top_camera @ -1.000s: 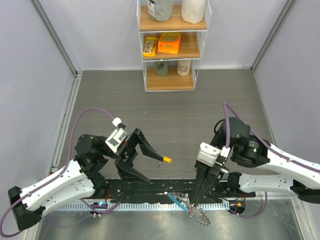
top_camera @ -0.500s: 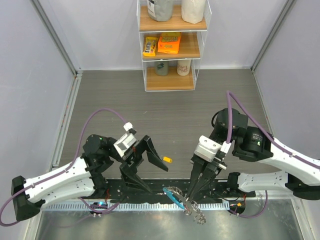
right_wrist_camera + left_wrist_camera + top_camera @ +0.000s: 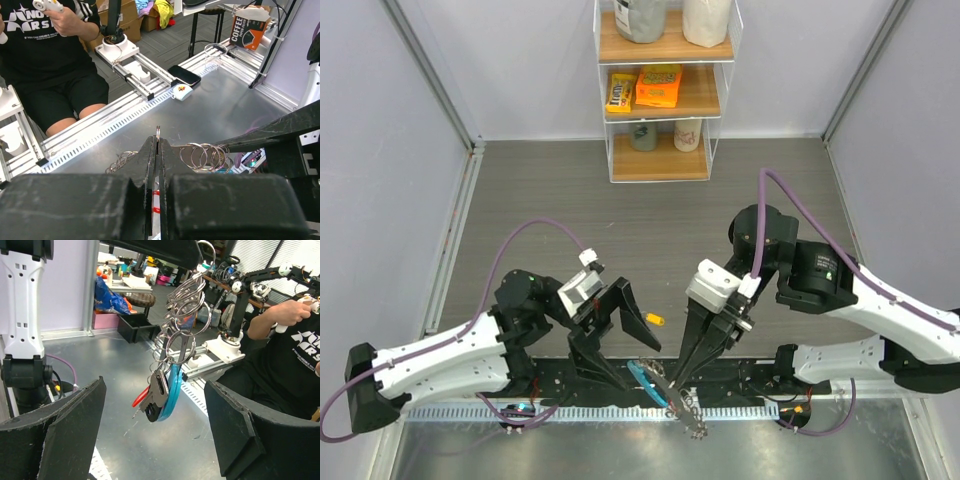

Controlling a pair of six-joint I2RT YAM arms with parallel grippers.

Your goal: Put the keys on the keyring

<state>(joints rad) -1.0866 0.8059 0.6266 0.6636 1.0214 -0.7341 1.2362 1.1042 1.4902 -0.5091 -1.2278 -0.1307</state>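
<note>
The keyring (image 3: 670, 392) hangs from the right gripper (image 3: 677, 376) near the front edge of the table (image 3: 670, 225); the left gripper (image 3: 628, 360) sits just left of it; a key (image 3: 657, 320) lies on the table behind both; a shelf (image 3: 660, 120) stands at the far edge.

I count two grippers, my left gripper (image 3: 640, 365) and my right gripper (image 3: 672, 385), one keyring (image 3: 185, 305) of silvery loops, one blue crescent tag (image 3: 173, 392), one red key (image 3: 140, 398) and one dark-headed key (image 3: 158, 390) at the keyring's lower end, one yellow key (image 3: 657, 321) on the surface (image 3: 570, 200) just beyond the keyring, and one shelf (image 3: 610, 150) farther beyond.
</note>
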